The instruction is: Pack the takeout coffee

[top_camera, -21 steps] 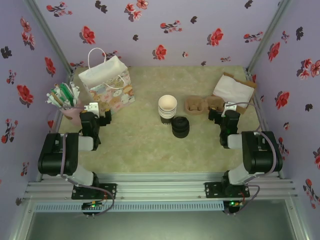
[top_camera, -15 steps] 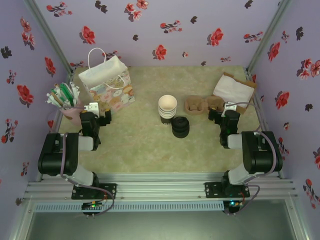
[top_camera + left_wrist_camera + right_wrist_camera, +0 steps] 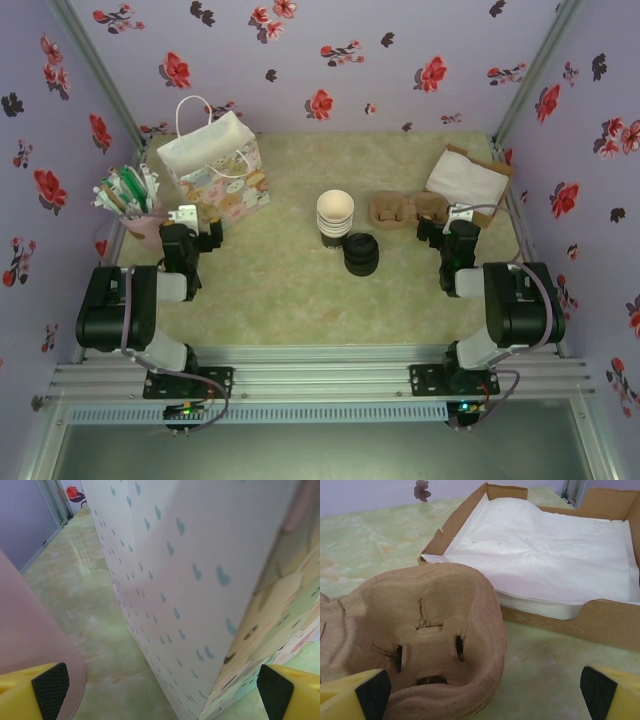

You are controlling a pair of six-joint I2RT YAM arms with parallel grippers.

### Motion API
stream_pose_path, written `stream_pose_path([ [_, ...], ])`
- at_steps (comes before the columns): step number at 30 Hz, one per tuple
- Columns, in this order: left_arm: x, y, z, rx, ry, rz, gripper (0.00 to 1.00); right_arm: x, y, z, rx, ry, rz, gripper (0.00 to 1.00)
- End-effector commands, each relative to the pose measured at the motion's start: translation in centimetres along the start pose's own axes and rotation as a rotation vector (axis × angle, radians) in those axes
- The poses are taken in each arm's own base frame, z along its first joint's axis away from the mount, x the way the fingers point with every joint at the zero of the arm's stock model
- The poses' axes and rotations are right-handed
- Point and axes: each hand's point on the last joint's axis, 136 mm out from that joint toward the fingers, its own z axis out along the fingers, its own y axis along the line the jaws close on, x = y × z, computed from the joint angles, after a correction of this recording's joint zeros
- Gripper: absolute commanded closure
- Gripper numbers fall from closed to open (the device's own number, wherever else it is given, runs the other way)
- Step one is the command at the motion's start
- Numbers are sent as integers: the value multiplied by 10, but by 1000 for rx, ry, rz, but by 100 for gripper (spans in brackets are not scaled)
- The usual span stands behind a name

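The takeout coffee things are in view. A stack of lidless cream-rimmed cups point(image 3: 335, 212) stands mid-table, with a pile of black lids point(image 3: 361, 253) just in front of it. My left gripper point(image 3: 203, 226) rests open at the left, close to the patterned gift bag point(image 3: 215, 165). In the left wrist view the left gripper point(image 3: 162, 692) has nothing between its yellow fingers, and the bag's side point(image 3: 200, 580) rises right ahead. My right gripper point(image 3: 440, 226) is open at the right. In the right wrist view the right gripper point(image 3: 482, 692) faces a brown pulp cup carrier point(image 3: 420, 630).
A pink cup point(image 3: 140, 225) of wrapped stirrers stands at the far left, its wall point(image 3: 30, 645) beside my left finger. A cardboard tray of white napkins point(image 3: 468, 180) sits back right, and the tray point(image 3: 545, 555) lies behind the carrier. Purple flowered walls enclose the table.
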Motion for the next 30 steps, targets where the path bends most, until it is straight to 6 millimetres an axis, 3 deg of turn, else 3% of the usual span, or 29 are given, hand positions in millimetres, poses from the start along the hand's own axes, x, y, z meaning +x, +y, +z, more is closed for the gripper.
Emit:
stream_pose_path([
  [1,-5,1,2,-6,-8,26,1,-3,-3,3,8,0,11,1],
  [9,-5,-2,-2,6,-28,38,0,-4,-3,3,9,-4,12,1],
  [12,-10,-8,-18,17,-104,68,1,-11,-3,-2,18,-14,6,1],
  [15,-16,-1,-36,-11,-167,44,1,-20,-8,-13,53,-29,12,1],
  [20,-33,-3,-58,-1,-228,56,0,-31,0,-31,33,-41,-24,1],
  [26,-66,-17,-84,58,-273,40,1,-72,9,-69,-1,-82,15,1],
  [30,-98,-31,-108,131,-276,-69,0,-105,9,-102,-23,-101,191,1],
])
